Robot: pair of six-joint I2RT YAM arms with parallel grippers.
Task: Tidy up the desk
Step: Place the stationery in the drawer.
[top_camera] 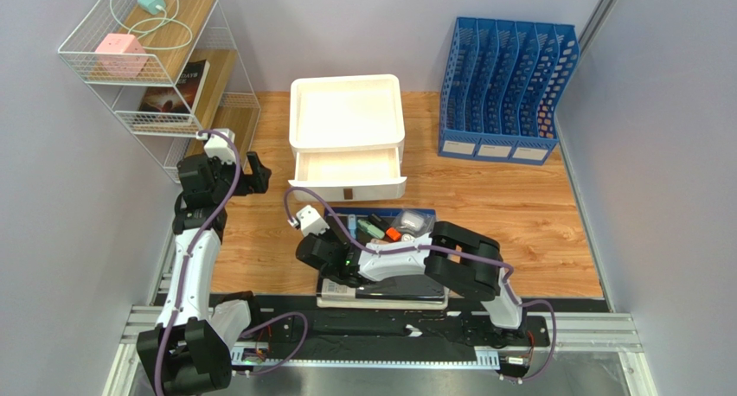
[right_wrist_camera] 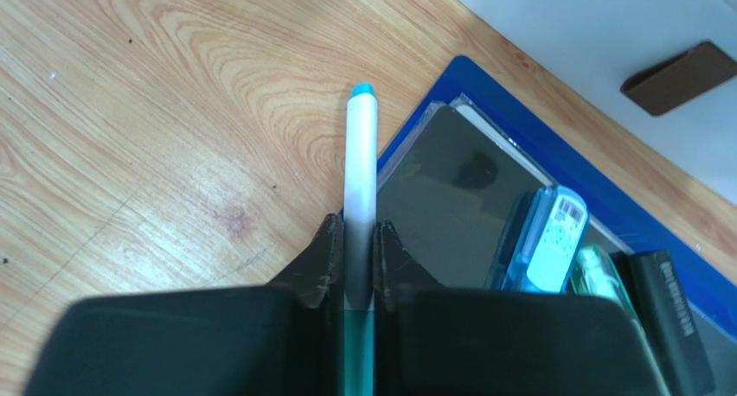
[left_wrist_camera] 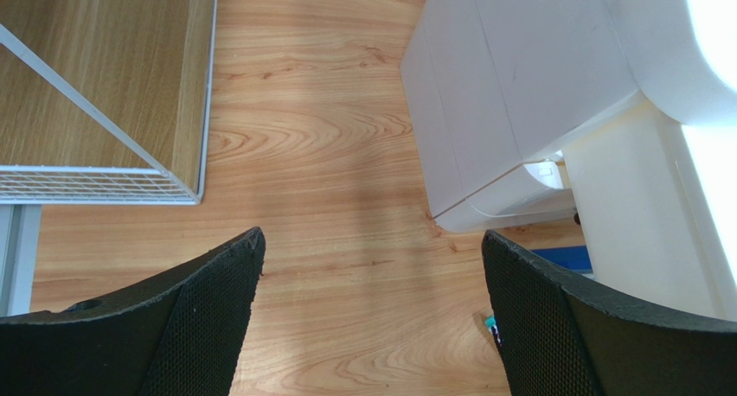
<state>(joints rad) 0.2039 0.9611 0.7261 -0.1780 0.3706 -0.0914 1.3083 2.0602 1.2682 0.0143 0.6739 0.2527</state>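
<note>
The desk (top_camera: 519, 206) is a light wooden tabletop. In the right wrist view my right gripper (right_wrist_camera: 359, 227) is shut on a white pen (right_wrist_camera: 361, 162) with a blue tip and a teal lower barrel. The pen lies along the left edge of a blue tray (right_wrist_camera: 519, 145), pointing away from me. From above, the right gripper (top_camera: 311, 253) sits at the tray's left end (top_camera: 346, 214). My left gripper (top_camera: 251, 173) hangs open over bare desk wood (left_wrist_camera: 329, 154), holding nothing, between the wire shelf and the drawer unit.
A white drawer unit (top_camera: 346, 128) stands at the back with its lower drawer (top_camera: 346, 167) pulled open. A blue file rack (top_camera: 506, 89) stands back right and a white wire shelf (top_camera: 156, 59) back left. The tray holds a dark pad (right_wrist_camera: 450, 197), a blue correction tape (right_wrist_camera: 554, 240) and other small items.
</note>
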